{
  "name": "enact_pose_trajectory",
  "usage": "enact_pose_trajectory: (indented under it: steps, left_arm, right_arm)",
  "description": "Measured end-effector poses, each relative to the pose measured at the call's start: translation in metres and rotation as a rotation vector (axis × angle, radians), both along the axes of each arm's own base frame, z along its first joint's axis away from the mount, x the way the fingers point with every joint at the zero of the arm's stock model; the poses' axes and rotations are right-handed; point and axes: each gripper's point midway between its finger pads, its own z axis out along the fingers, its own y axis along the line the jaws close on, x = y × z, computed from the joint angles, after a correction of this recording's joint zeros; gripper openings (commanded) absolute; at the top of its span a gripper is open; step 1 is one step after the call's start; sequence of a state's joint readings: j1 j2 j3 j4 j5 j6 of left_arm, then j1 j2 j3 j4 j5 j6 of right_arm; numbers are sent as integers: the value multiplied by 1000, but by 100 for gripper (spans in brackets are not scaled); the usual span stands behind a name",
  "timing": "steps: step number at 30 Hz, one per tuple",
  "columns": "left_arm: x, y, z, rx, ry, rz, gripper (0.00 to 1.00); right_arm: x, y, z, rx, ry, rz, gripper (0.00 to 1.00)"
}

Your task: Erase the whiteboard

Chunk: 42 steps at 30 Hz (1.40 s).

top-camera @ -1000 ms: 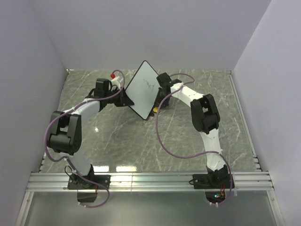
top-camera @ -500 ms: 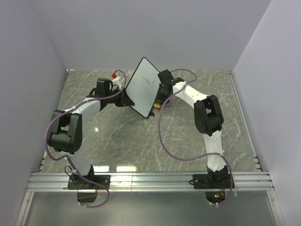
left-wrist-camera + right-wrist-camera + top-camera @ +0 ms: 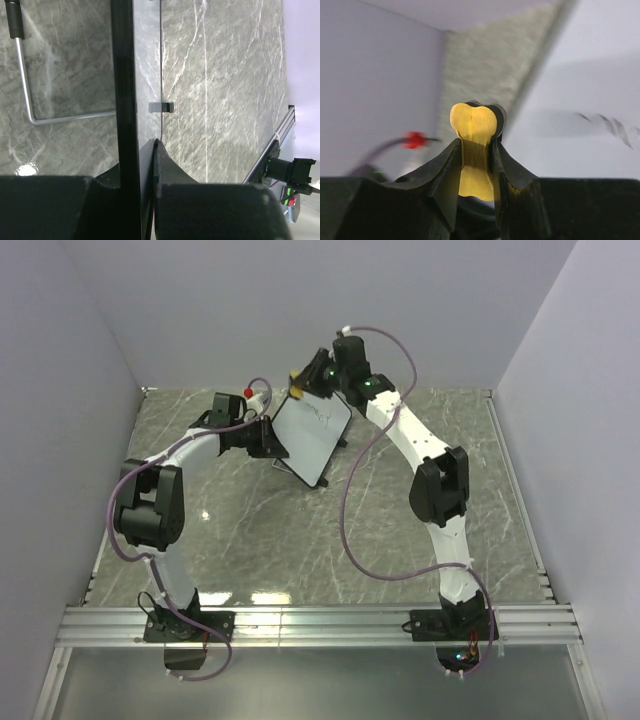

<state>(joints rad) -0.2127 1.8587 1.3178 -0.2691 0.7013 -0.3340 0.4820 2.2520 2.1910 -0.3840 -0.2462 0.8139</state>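
The whiteboard [image 3: 312,437], white with a thin black rim and a small black scribble near its top, is held tilted above the table at the back centre. My left gripper [image 3: 268,442] is shut on its left edge; the left wrist view shows the board's black rim [image 3: 123,85] edge-on between the jaws [image 3: 150,150]. My right gripper [image 3: 303,380] is raised above the board's top corner and is shut on the yellow bone-shaped eraser [image 3: 473,150]. The right wrist view shows the white board face [image 3: 580,130] with the scribble to the right of the eraser.
Grey marble tabletop [image 3: 400,530] ringed by pale walls. The board's wire stand [image 3: 30,95] hangs behind it. A red-tipped cable part [image 3: 249,393] sits by the left wrist. An aluminium rail [image 3: 320,625] runs along the near edge.
My right arm has swung up and to the back, lifting the eraser from beside the board's right edge to above its top corner. The board has tipped lower and flatter in my left gripper.
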Motion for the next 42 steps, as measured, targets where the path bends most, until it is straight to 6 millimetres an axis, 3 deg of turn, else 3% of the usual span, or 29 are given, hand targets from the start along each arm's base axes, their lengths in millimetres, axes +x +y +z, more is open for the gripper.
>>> enact_pose_trajectory:
  steps: [3,6,14,22,28,33,42]
  left_arm:
    - [0,0,-1,5,17,1,0]
    - [-1,1,-1,7,25,1,0]
    - [-3,1,-2,10,39,5,0]
    - [-4,3,-3,9,50,7,0]
    - [-4,4,-4,10,52,8,0]
    - [-4,4,-3,11,51,6,0]
    - [-2,3,-4,9,56,2,0]
  right_arm:
    - [9,14,42,97,-92,15,0]
    - [21,20,49,138,-119,7,0]
    - [29,21,-39,92,53,-22,0]
    - [36,7,-51,101,111,-72,0]
    - [37,-31,-90,-14,227,-171,0]
    - [27,-60,-119,-141,311,-235,0]
    - [14,-72,-140,-223,362,-247,0]
